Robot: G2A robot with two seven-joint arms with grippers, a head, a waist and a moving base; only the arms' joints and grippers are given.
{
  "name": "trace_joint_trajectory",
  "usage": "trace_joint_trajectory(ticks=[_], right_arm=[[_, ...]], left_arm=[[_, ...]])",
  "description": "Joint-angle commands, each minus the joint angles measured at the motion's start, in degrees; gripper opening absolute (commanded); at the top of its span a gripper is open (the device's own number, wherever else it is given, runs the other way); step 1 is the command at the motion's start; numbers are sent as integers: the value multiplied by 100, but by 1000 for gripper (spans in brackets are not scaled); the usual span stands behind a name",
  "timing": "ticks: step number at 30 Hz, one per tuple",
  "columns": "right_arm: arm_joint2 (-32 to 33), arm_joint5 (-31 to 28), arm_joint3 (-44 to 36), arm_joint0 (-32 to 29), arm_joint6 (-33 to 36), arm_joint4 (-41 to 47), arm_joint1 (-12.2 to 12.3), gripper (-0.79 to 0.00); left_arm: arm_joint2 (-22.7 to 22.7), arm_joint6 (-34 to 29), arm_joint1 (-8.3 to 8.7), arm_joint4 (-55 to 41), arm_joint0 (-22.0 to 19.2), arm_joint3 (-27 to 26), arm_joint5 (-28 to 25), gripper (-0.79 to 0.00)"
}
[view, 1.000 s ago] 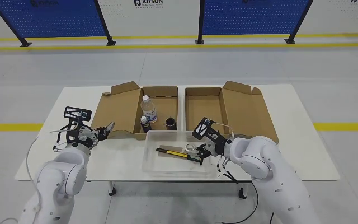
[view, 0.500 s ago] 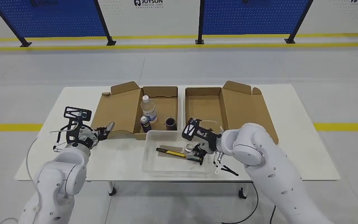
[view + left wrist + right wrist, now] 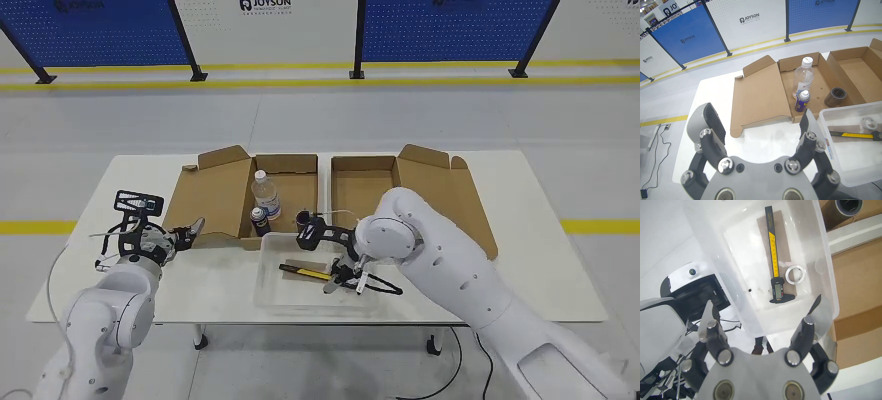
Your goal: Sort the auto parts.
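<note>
The sorting looks partly done: a clear water bottle [image 3: 803,79], a blue spray can [image 3: 802,101] and a dark cylindrical bearing [image 3: 835,97] stand upright in the left cardboard box [image 3: 787,81], the can just beside the bottle and the bearing a little apart near the box's front wall. Two things are left in the clear plastic bin [image 3: 827,247] at the front of the table [image 3: 762,136]: a digital caliper [image 3: 774,256] lying flat on a grey mat, and a metal ring [image 3: 795,274] lying just beside the caliper's display end. The right gripper [image 3: 763,302] hangs above the near end of the bin with its jaws spread and nothing between them, so neither piece is grasped yet; the caliper or the ring would seem to be its next pick. The left gripper [image 3: 757,113] is released too, held over the table beside the left box's flap, well apart from the bin. The right cardboard box [image 3: 853,68] stands next to the left one
</note>
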Motion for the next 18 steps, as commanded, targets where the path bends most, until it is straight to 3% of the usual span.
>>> trace_joint_trajectory(ticks=[1,10,18], right_arm=[[-185,-80,253,128,-74,33,-83,0],[-847,-901,1239,491,-710,-78,-387,0],[-1107,-1277,1597,591,-1086,-244,-441,0]], left_arm=[[0,0,0,0,0,0,0,0],[0,0,0,0,0,0,0,0],[0,0,0,0,0,0,0,0]])
